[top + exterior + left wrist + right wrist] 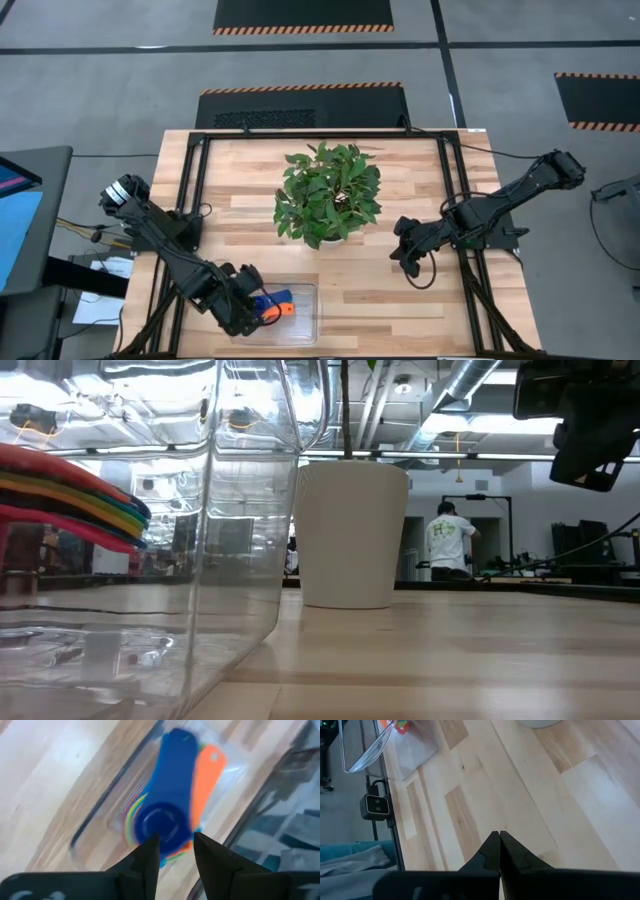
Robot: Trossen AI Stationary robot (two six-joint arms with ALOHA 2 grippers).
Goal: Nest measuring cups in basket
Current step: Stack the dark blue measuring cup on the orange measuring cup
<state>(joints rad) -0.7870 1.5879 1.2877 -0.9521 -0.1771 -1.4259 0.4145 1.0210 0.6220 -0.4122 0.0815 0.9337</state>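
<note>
Room behind the table: grey floor with hazard-striped black mats (303, 15), exposed ceiling ducts, a person in a white shirt (448, 540) far back. Pale wood-plank table (400, 300), potted plant (328, 193) at centre in a white pot. Clear basket (305, 322) at the near edge holds the nested measuring cups (276, 302), dark blue uppermost, orange handle beside. Left gripper (173, 851) over the stack, fingers part-spread, grip not discernible. Right gripper (499, 845) pressed together above bare wood.

Lower measuring cups (135, 817) are blurred beneath the blue one, perhaps nested.
</note>
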